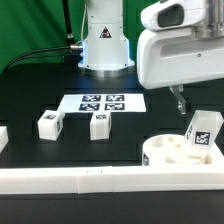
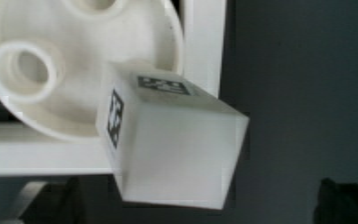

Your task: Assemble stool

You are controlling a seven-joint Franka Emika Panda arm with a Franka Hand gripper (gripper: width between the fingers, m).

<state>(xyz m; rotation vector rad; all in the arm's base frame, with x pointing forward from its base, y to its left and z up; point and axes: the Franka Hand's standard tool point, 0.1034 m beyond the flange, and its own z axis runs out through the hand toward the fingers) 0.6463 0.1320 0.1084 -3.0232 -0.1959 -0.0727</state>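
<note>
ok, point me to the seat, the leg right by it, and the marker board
Seat (image 1: pixel 150 153): exterior view, on its outer rim.
Leg (image 2: pixel 179 150): wrist view, on its plain white face.
Marker board (image 1: pixel 100 102): exterior view, middle of the sheet, among the tags.

The exterior view faces the arm's base (image 1: pixel 105 45) across the worktop (image 1: pixel 30 90), slightly raised, moderately far. The wrist view looks closely at the leg (image 2: pixel 167 150) and seat disc (image 2: pixel 51 70), seen in both views.
</note>
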